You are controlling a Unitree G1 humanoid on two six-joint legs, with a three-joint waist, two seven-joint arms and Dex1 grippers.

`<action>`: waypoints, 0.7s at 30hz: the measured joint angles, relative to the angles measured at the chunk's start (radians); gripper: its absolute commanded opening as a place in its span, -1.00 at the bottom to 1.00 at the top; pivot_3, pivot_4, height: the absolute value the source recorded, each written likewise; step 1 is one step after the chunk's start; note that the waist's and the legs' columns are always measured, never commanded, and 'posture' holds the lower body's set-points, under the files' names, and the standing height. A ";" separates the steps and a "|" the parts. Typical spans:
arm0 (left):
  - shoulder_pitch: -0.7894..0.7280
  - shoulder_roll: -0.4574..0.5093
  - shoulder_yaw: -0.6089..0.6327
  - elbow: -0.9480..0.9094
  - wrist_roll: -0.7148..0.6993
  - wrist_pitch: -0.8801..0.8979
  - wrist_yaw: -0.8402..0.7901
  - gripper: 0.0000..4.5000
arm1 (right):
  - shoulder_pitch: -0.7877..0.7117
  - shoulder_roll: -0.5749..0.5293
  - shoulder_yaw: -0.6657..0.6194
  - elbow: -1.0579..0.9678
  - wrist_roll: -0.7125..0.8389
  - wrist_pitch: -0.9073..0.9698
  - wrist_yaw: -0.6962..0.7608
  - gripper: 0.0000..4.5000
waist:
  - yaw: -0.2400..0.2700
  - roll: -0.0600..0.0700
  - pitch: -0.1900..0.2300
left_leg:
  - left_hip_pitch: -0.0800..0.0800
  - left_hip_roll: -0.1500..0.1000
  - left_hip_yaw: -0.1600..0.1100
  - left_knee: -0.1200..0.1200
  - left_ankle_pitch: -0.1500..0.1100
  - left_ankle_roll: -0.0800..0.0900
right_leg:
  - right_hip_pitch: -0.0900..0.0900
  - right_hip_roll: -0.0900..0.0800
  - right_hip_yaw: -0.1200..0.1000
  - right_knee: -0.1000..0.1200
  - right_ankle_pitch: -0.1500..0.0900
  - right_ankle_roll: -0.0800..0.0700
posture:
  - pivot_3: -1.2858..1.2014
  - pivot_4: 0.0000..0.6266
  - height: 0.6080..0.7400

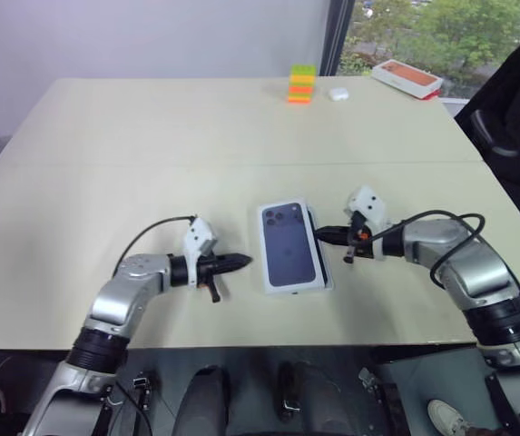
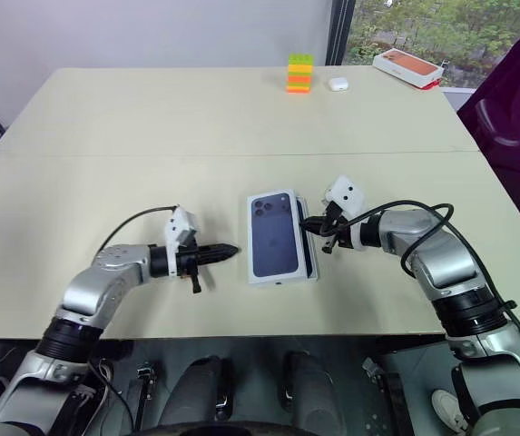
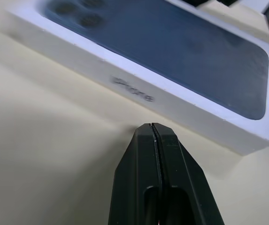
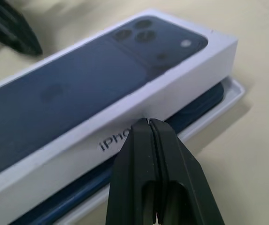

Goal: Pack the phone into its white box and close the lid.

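The lid looks like smooth matt white card, its printed top dark blue with a slight sheen. Under it, the phone edge is glossy navy. The table beneath is matt beige laminate. The fingers beside the lid are matt black plastic.

Left gripper and right gripper both closed, tips pointing inward toward each other

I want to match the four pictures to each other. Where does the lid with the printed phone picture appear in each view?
Left eye view: lid at centre, between the grippers.
Right eye view: centre.
Left wrist view: upper part, beyond the shut fingers.
Right wrist view: across the middle.
Shared landmark: its printed camera cluster.
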 measured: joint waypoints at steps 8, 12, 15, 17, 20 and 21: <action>-0.037 -0.056 -0.006 0.044 0.004 0.010 0.019 -1.00 | 0.021 0.014 -0.026 0.000 -0.020 0.012 0.005 -0.98 | 0.001 0.000 0.000 | 0.007 0.000 0.000 0.000 0.000 -0.001 | 0.007 0.000 0.000 0.001 0.000 0.000 | 0.03 -0.52 1.00; -0.055 -0.069 -0.004 0.034 -0.005 0.037 0.029 -1.00 | 0.035 0.009 -0.047 0.000 -0.032 0.011 0.014 -0.98 | 0.000 0.000 0.000 | 0.008 0.000 0.000 0.000 0.000 -0.001 | 0.007 0.000 0.001 0.001 0.000 0.000 | 0.03 -0.52 1.00; -0.061 -0.079 -0.002 0.031 -0.005 0.039 0.036 -1.00 | 0.050 0.003 -0.052 0.003 -0.041 0.010 0.026 -0.98 | -0.001 0.000 0.000 | 0.008 0.000 0.000 0.000 0.000 -0.001 | 0.007 0.000 0.000 0.001 0.000 0.000 | 0.03 -0.52 1.00; -0.068 -0.082 -0.003 0.026 -0.005 0.042 0.038 -1.00 | 0.061 -0.016 -0.052 0.001 -0.049 0.003 0.042 -0.98 | 0.000 0.000 0.000 | 0.008 0.000 0.000 0.000 0.000 -0.001 | 0.007 0.000 0.000 0.001 0.000 0.000 | 0.03 -0.52 1.00; -0.068 -0.078 -0.003 -0.003 -0.009 0.049 0.036 -1.00 | 0.082 -0.031 -0.052 0.001 -0.065 -0.011 0.058 -0.98 | 0.000 0.000 0.000 | 0.009 0.000 0.000 0.000 0.000 -0.001 | 0.008 0.000 0.000 0.001 0.000 0.000 | 0.03 -0.52 1.00; -0.068 -0.078 -0.003 -0.006 -0.009 0.052 0.036 -1.00 | 0.087 -0.030 -0.052 0.001 -0.070 -0.013 0.059 -0.98 | -0.001 0.000 0.000 | 0.010 0.000 0.000 0.000 0.000 -0.001 | 0.008 0.000 0.001 0.001 0.000 0.000 | 0.03 -0.52 1.00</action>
